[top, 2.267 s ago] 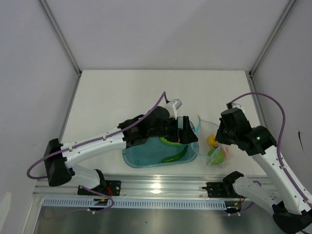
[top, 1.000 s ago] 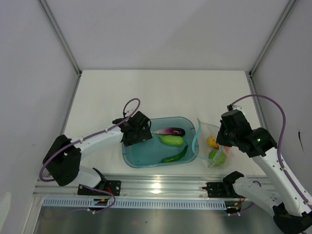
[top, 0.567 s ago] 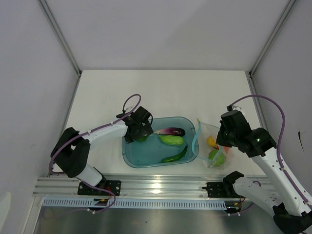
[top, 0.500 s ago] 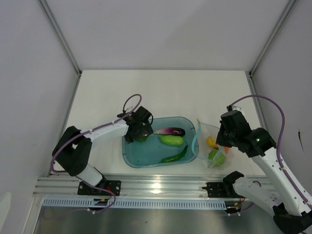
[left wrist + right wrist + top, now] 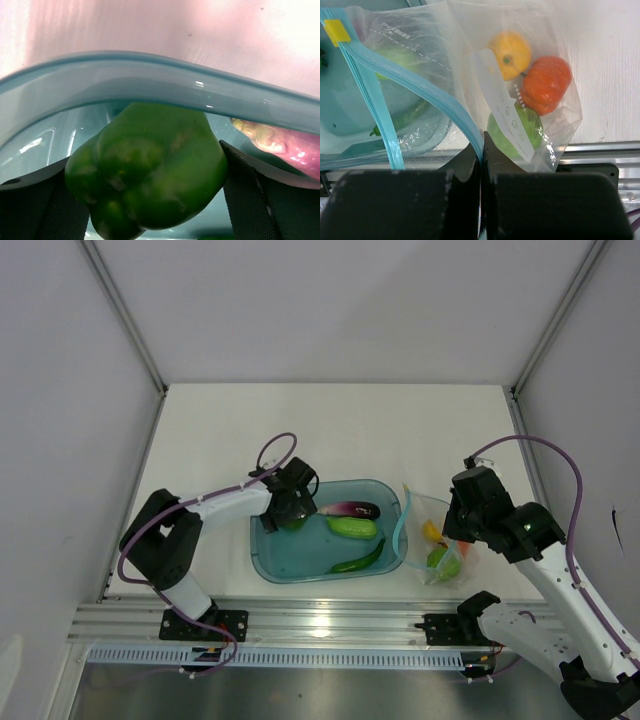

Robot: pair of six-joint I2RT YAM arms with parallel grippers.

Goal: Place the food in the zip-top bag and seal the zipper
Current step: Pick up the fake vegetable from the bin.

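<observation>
So the left gripper (image 5: 291, 512) is down in the left end of the blue tub (image 5: 300, 575), with its fingers (image 5: 247, 200) spread wide and the green pepper (image 5: 150, 170) sitting right between them. From the wrist cam the pepper looks like it touches both fingers, but I honestly can't tell if it's being squeezed or just straddled. It's low in the tub, tucked right up against the rim. The other stuff in the tub sits to the right of that: the eggplant (image 5: 350, 509) along the far wall, the cucumber (image 5: 352, 527) just in front of it, and the chili (image 5: 358, 560) lying diagonally toward the near wall. None of those is touching a gripper. The bag (image 5: 440, 515) lies on the table (image 5: 300, 430) just off the tub's right end, mouth toward the tub. The right gripper (image 5: 481, 152) is clamped fully closed on the bag's edge, right where the zipper (image 5: 425, 87) runs down into it. The zipper isn't sealed: its two teal strips stand apart but come together at the upper left, at a yellow tab (image 5: 337, 31). Inside the bag are a yellow fruit (image 5: 512, 55), a tomato (image 5: 546, 85) touching it, and a green fruit (image 5: 515, 132) below those, nearest the gripper.
</observation>
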